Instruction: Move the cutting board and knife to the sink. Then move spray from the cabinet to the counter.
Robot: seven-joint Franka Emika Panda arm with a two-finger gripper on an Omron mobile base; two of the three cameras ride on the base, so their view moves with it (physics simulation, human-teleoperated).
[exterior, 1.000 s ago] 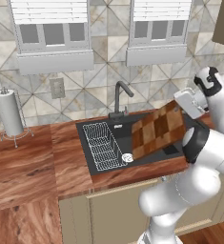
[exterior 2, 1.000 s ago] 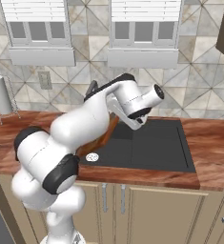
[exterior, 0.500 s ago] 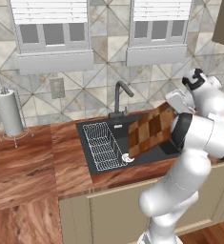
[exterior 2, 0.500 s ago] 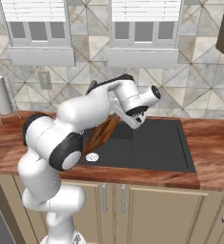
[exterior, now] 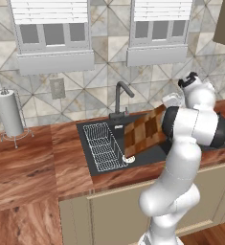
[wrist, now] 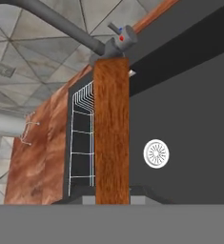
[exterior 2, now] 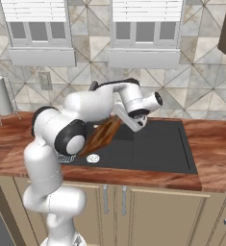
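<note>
The first step is in hand: the gripper [wrist: 112,200] pinches the cutting board [exterior: 143,135] by one edge, holding it steeply tilted inside the sink [exterior: 154,155] with its low corner near the drain [exterior: 129,159] (beside the wire rack [exterior: 102,146]). The next move, I judge, calls for lowering the board flat onto the basin floor and letting go; then the knife.

Wood, dark matt basin and wire

The chequered wooden cutting board [exterior: 143,133] is showing smooth brown grain; the matt black sink [exterior 2: 157,149] is looking flat beside the thin white wire rack [exterior: 103,146], and the reddish-brown wood-grain counter [exterior: 23,160] is gleaming glossily.
</note>
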